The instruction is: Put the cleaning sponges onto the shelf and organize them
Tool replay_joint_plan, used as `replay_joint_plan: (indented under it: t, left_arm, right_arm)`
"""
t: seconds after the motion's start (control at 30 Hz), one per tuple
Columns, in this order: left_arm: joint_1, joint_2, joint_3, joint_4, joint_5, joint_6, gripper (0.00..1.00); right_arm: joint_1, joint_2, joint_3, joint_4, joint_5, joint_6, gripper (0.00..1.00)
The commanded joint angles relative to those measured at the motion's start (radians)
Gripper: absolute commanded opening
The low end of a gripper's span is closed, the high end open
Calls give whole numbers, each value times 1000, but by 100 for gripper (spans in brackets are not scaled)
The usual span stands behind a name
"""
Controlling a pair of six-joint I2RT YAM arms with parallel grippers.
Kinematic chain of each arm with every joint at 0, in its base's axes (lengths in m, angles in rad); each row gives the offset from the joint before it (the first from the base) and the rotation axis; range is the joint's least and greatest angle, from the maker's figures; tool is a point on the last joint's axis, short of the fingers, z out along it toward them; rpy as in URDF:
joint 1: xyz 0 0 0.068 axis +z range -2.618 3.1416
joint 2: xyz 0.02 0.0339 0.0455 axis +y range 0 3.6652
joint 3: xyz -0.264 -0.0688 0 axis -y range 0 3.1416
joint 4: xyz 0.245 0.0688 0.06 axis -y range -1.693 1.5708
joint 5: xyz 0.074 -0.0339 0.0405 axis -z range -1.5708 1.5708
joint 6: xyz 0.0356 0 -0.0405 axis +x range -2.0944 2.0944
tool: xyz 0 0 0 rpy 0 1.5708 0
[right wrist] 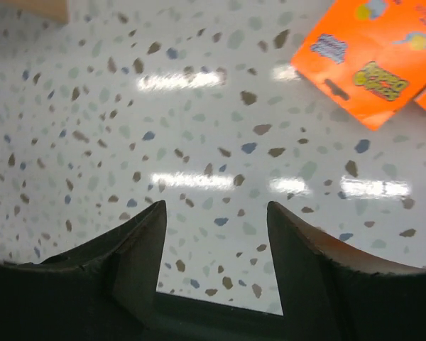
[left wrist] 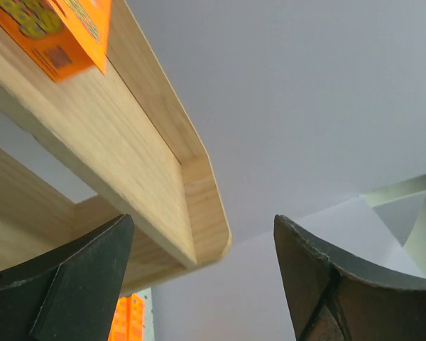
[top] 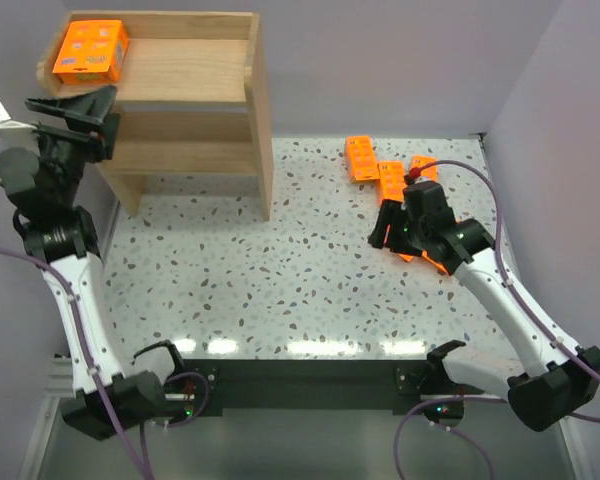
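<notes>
Left gripper (left wrist: 202, 234): curved matte-black fingers spread wide with nothing between them.
Shelf (top: 230, 85): pale grained wood with two tiers. Its rounded rim corner is just above that gripper.
Shelved sponge pack (top: 90, 50): flat glossy orange rectangle on the top tier, above the left gripper.
Table (top: 260, 290): smooth speckled terrazzo.
Right gripper (right wrist: 214, 209): dark fingers parted and empty, well above the table.
Loose sponge packs (top: 391, 180): orange rectangles clustered just beyond it, one partly beneath the arm.
</notes>
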Motion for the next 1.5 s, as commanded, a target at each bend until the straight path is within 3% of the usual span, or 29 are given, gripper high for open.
replay_joint_plan:
  t: [0.0, 0.13, 0.4, 0.6, 0.8, 0.97, 1.27, 1.47]
  left_arm:
    - [-106, -200, -100, -107, -25, 164, 85]
    - [-243, -332, -294, -184, 2, 319, 85]
    - [-342, -544, -564, -364, 157, 509, 83]
    - [-356, -682, -617, -533, 173, 592, 83]
    - [-358, -754, -625, -595, 182, 601, 83]
    - [-358, -766, -634, -641, 180, 624, 83]
    - [-358, -762, -667, -671, 153, 672, 82]
    - [-358, -757, -750, -705, 130, 732, 79]
  right_arm:
    - [-152, 45, 18, -20, 111, 41, 63]
    - [-301, 135, 23, 46, 191, 40, 71]
    - [-413, 463, 104, 236, 289, 14, 66]
    - [-453, 626, 151, 341, 364, 0, 63]
    - [-485, 721, 182, 433, 378, -55, 62]
    - [-496, 813, 236, 392, 368, -74, 62]
    - [-493, 781, 75, 418, 208, 78, 59]
    - [-412, 594, -65, 380, 96, 216, 57]
